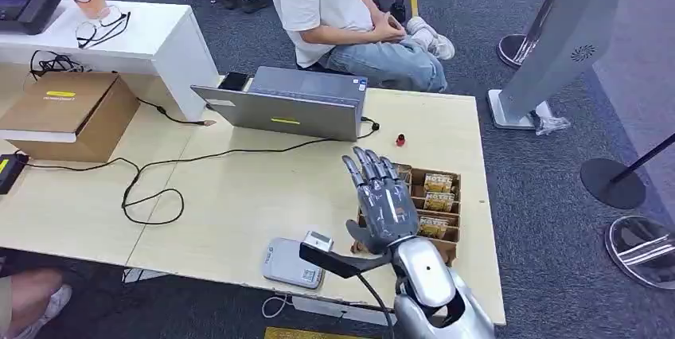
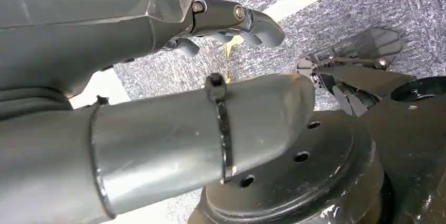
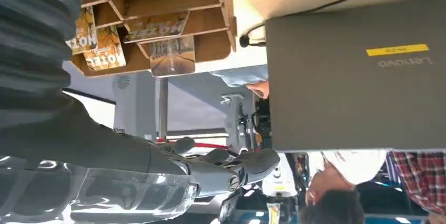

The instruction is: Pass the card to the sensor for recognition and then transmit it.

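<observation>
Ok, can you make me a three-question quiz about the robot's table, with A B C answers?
1. Where is the wooden slotted card holder?
A. at the table's right end, under the right hand
B. on the white counter
C. on the carpet

2. What colour is the strip on the grey laptop lid?
A. red
B. yellow
C. blue

3. What is the robot's right hand doing?
A. gripping the laptop
B. pinching a card
C. holding nothing, fingers apart

Answers:
1 A: the head view shows the holder at the right end of the light wooden table, partly behind the hand.
2 B: a yellow strip sits on the lid, also seen in the right wrist view.
3 C: the fingers are spread straight above the holder, and the hotel cards stand in their slots.
</observation>
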Motion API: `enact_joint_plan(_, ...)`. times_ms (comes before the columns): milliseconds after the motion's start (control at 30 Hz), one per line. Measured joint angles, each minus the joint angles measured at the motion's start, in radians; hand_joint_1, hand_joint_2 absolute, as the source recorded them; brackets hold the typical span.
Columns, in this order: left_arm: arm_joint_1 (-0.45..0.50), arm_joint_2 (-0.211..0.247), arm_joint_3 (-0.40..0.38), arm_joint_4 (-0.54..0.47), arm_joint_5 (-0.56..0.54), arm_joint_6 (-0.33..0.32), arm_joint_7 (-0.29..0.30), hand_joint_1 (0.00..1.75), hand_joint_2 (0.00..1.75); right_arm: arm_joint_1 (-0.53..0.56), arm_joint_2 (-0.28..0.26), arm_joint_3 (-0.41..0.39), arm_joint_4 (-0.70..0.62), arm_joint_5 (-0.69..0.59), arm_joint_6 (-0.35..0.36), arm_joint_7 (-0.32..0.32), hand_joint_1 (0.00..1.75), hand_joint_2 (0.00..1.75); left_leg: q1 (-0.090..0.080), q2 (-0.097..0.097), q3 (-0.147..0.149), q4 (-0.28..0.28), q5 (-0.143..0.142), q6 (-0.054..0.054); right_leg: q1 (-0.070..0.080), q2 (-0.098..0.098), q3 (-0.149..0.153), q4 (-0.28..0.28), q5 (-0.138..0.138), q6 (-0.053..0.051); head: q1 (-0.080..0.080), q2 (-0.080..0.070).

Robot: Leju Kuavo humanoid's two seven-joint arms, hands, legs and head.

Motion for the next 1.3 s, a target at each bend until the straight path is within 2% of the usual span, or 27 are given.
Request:
enact_joint_plan(667, 0.003, -0.013, 0.033, -0.024, -0.022, -0.021, -0.007, 0.0, 0.0, 0.024, 0.0, -0.095, 0.033, 0.05, -0.007, 0.042, 0.0, 1.75, 0.0, 0.0, 0.0, 0.0, 0.0, 0.0, 0.0, 0.0, 0.0, 0.0, 0.0, 0.0, 0.0, 0.0)
enact_joint_plan(1067, 0.012, -0.038, 0.069, -0.072, -0.035, -0.05, -0.018, 0.0, 0.0, 0.042, -0.001, -0.114, 0.005, 0.143, 0.006, 0.096, 0.0, 1.75, 0.0, 0.0, 0.0, 0.0, 0.0, 0.0, 0.0, 0.0, 0.0, 0.0, 0.0, 0.0, 0.0, 0.0)
enact_joint_plan(1300, 0.012, -0.047, 0.077, -0.092, -0.042, -0.059, -0.018, 0.0, 0.0, 0.047, -0.005, -0.114, -0.003, 0.153, 0.015, 0.099, 0.0, 1.75, 0.0, 0.0, 0.0, 0.0, 0.0, 0.0, 0.0, 0.0, 0.0, 0.0, 0.0, 0.0, 0.0, 0.0)
